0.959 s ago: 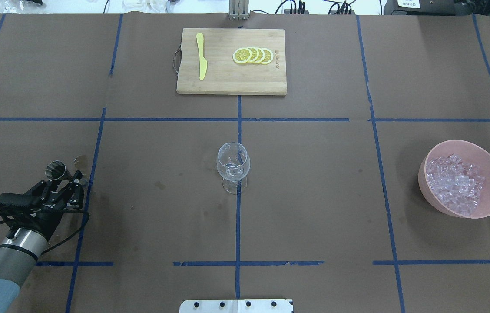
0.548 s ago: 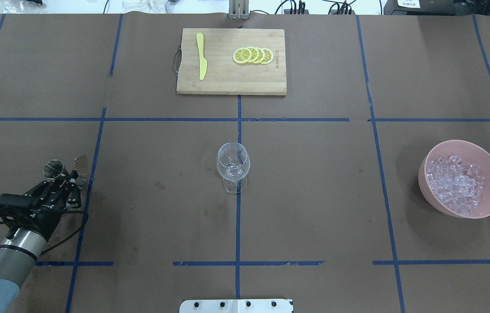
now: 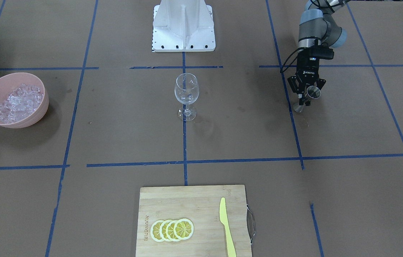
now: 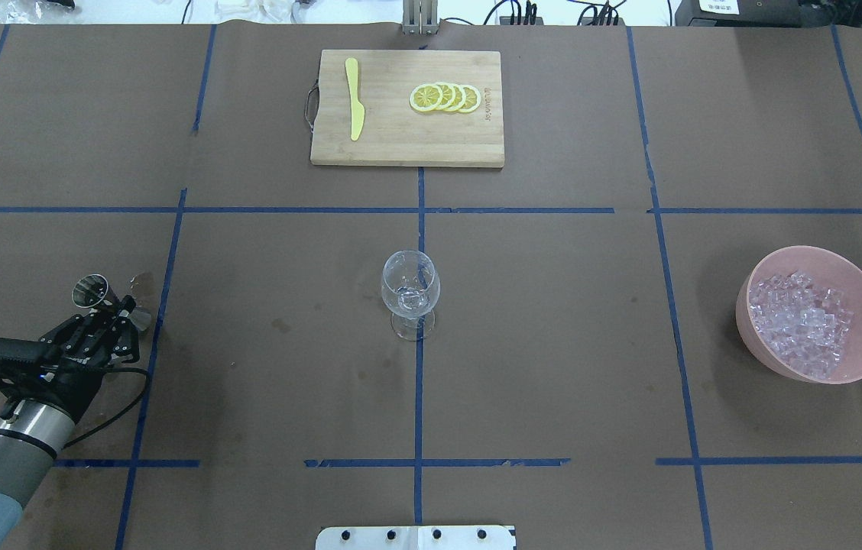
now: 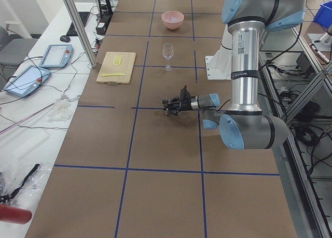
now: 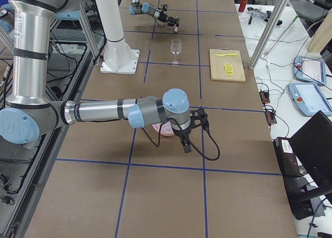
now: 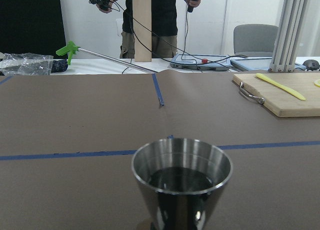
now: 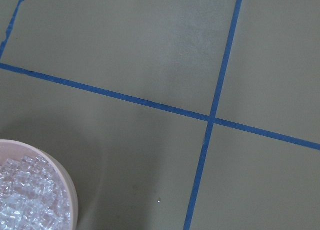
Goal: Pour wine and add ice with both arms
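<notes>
My left gripper (image 4: 124, 312) is shut on a steel measuring cup (image 4: 92, 292) at the table's left, low over the surface. The left wrist view shows the cup (image 7: 182, 176) upright. The same gripper (image 3: 305, 98) shows in the front view. A clear stemmed wine glass (image 4: 409, 294) stands at the table's middle, well to the right of the cup. The ice (image 4: 802, 325) fills a pink bowl (image 4: 750, 286) at the right. My right gripper (image 6: 185, 146) hangs above the table near the bowl; I cannot tell whether it is open or shut.
A wooden cutting board (image 4: 393, 149) at the far middle carries a yellow knife (image 4: 354, 99) and lemon slices (image 4: 446, 98). The white base block (image 3: 183, 25) stands at the robot's edge. The right wrist view shows the bowl's rim (image 8: 71, 192) and blue tape lines.
My left gripper has closed on the steel cup. The glass, bowl and board have not moved.
</notes>
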Robot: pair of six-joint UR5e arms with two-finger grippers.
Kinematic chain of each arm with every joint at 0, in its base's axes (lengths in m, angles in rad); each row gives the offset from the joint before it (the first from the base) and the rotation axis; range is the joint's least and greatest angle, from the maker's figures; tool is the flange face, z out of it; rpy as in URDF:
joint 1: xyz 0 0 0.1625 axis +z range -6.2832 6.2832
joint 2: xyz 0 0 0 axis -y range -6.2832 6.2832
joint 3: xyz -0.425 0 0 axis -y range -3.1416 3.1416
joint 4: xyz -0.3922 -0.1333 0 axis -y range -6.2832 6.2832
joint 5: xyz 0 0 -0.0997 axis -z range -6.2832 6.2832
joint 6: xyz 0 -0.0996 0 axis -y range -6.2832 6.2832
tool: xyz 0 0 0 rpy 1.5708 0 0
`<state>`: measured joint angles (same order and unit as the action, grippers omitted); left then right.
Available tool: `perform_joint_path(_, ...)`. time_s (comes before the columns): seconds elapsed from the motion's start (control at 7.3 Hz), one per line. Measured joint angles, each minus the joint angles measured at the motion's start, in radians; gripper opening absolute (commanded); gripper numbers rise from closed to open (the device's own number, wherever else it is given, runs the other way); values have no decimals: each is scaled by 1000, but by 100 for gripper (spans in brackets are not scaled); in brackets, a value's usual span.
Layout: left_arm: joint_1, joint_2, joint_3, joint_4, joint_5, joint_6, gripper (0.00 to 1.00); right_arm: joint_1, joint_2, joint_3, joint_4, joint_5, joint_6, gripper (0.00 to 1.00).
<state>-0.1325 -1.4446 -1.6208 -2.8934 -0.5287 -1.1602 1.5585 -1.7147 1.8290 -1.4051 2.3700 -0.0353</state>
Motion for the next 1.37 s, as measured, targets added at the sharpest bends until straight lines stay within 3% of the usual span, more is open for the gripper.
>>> perform_joint_path(0.14, 0, 12, -4, -56, -2, 85, 0, 0, 0, 0, 0, 0, 0, 100)
perform_joint_path(0.41, -4, 8, -27, -213, -31, 459, 0, 0, -1, 0, 0, 0, 0, 100)
perform_joint_path(0.68, -18, -7, -76, -359, -138, 614, 0, 0, -2, 0, 0, 0, 0, 100)
perform_joint_path(0.96, -50, -50, -110, -379, -235, 646, 0, 0, -6, -1, 0, 0, 0, 100)
perform_joint_path(1.37, -78, -123, -168, -277, -259, 794, 0, 0, -9, -3, 0, -1, 0, 100)
